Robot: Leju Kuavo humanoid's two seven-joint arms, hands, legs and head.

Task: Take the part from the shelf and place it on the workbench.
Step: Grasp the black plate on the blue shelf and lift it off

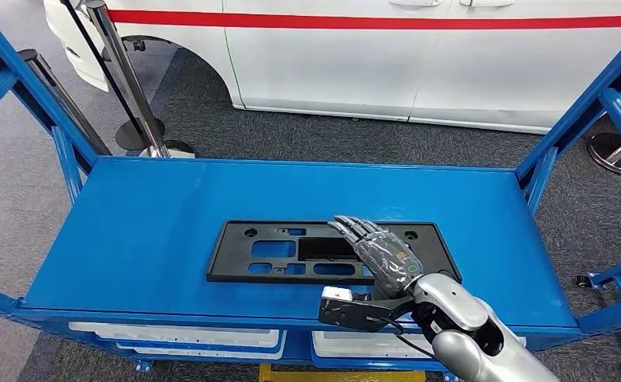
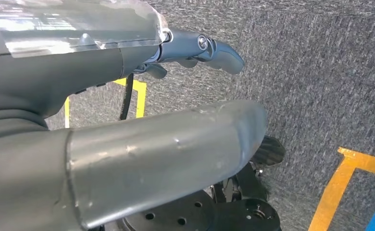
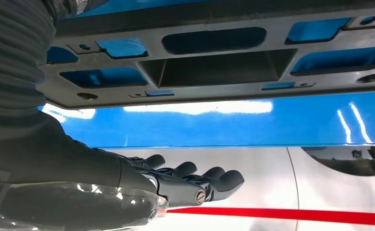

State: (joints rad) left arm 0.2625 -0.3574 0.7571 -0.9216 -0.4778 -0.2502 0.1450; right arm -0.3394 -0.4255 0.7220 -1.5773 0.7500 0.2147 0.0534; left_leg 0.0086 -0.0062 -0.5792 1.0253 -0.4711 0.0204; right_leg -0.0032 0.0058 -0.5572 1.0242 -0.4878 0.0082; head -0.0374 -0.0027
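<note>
The part (image 1: 291, 251) is a flat black rectangular plate with several cut-outs, lying on the blue shelf top (image 1: 156, 215). My right hand (image 1: 383, 256) reaches in from the near edge and hovers over the plate's right half, fingers stretched forward and holding nothing. The right wrist view has the same plate (image 3: 214, 62) close up on the blue surface, with my right hand's fingers (image 3: 195, 183) straight and apart from it. In the left wrist view my left hand (image 2: 166, 154) hangs over grey carpet, thumb and fingers (image 2: 214, 50) extended, with nothing in it.
Slanted blue frame uprights (image 1: 594, 103) rise at both ends of the shelf. A white car with a red stripe (image 1: 419, 56) stands close behind, and chrome stanchion posts (image 1: 124, 72) stand at the back left. White bins (image 1: 180, 338) sit on the level below.
</note>
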